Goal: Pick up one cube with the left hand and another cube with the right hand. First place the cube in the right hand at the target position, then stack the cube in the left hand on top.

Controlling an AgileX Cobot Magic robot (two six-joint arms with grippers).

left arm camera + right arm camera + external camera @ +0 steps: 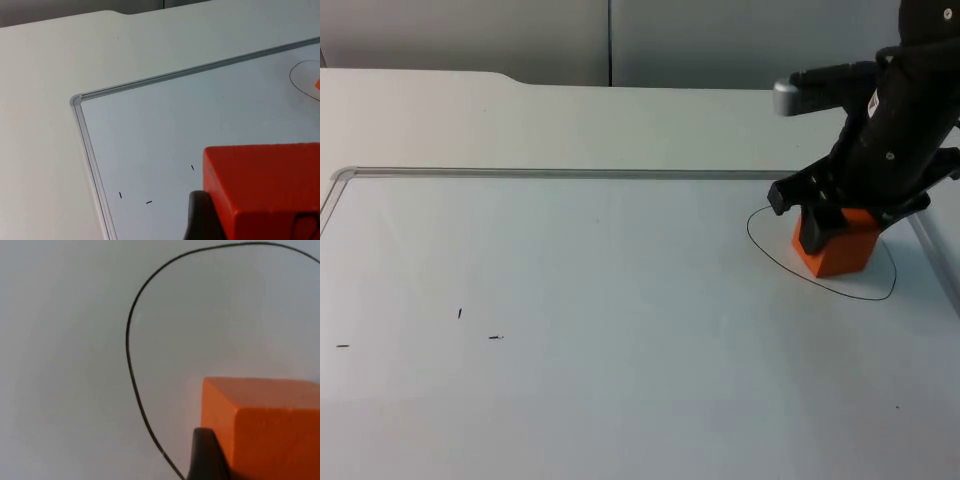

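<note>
Sitting inside the black drawn ring (820,262) at the right end of the whiteboard (570,300), an orange cube (840,248) rests on the board's surface with the right gripper (835,222) closed around it from above. One black fingertip (812,232) lies against the cube's left face in the top view. The right wrist view shows the same orange cube (265,425) seated within the curved black line (131,365), a dark fingertip (206,455) pressed against its near side.

A second cube (265,190), redder in tone, is pinched in the left gripper (260,220); in the left wrist view it is held above the board, and a black fingertip (202,217) touches its side. Past it that view takes in the board's rounded metal corner (76,100), its frame rail running away on both sides, and a few short black marks (149,202) on the white surface. A sliver of the ring and of the orange cube appears at the far edge of that view.

Beyond the whiteboard lies the pale table top (470,120), ending at the grey partition wall (620,40). The right arm (900,120) reaches down from the upper right corner of the top view.
</note>
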